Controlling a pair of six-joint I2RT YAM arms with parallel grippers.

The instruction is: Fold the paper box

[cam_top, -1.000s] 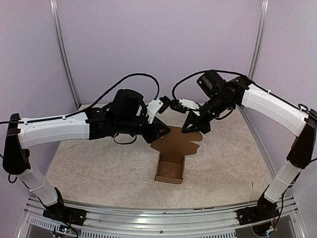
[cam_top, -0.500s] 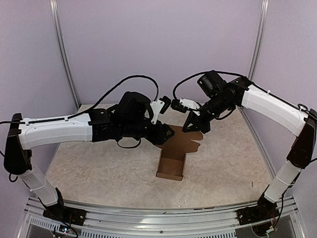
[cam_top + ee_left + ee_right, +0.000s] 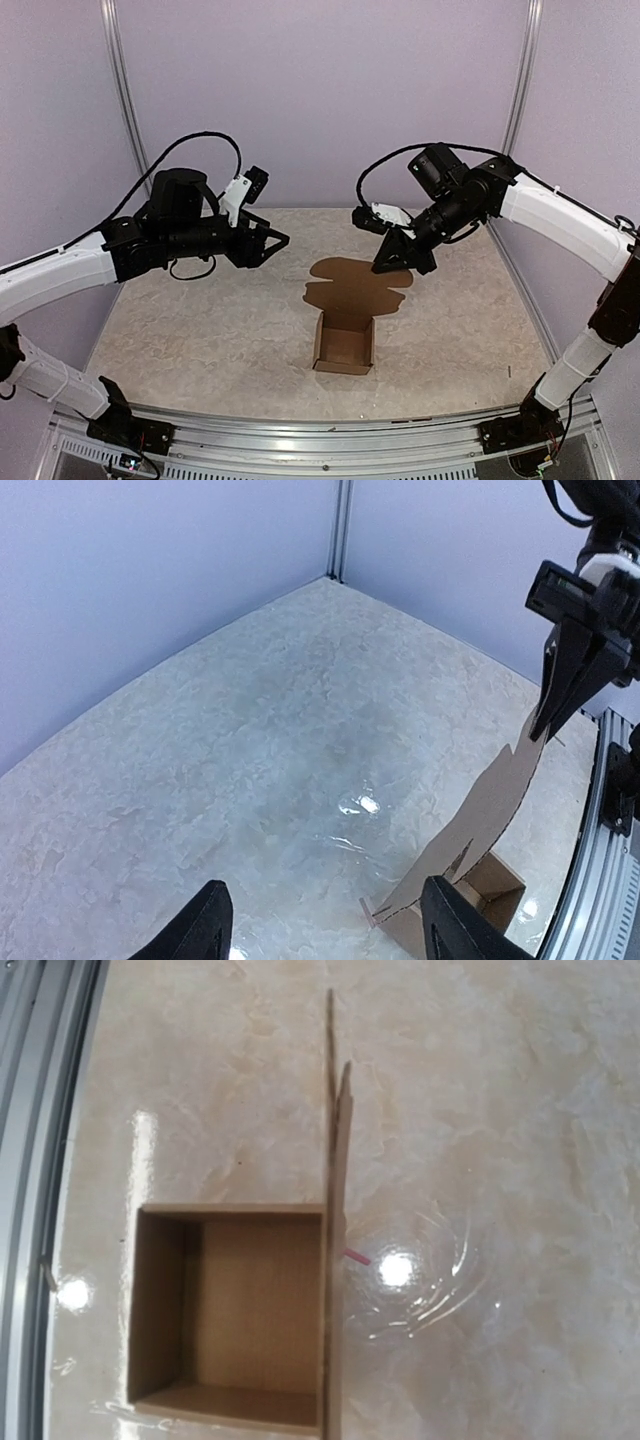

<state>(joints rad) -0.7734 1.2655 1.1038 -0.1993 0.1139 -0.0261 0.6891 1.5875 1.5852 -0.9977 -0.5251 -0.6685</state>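
**Flap upright on the paper box [image 3: 343,348]**

Brown and open-topped, it sits mid-table with one tabbed flap standing. The right gripper [image 3: 384,265], closed, apparently pinches the flap's top. The left gripper [image 3: 272,248] gapes empty, well left. Marbled beige table [image 3: 200,330], lilac walls [image 3: 320,90].

In your right wrist view, the box [image 3: 230,1300] flap runs off-frame toward the right claw [image 3: 386,267], whose fingertips are unseen.

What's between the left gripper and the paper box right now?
Nothing visible. Only tabletop lies between the open left gripper and the paper box. The right gripper is shut on the top of the box's upright lid flap, off to the side of that path.
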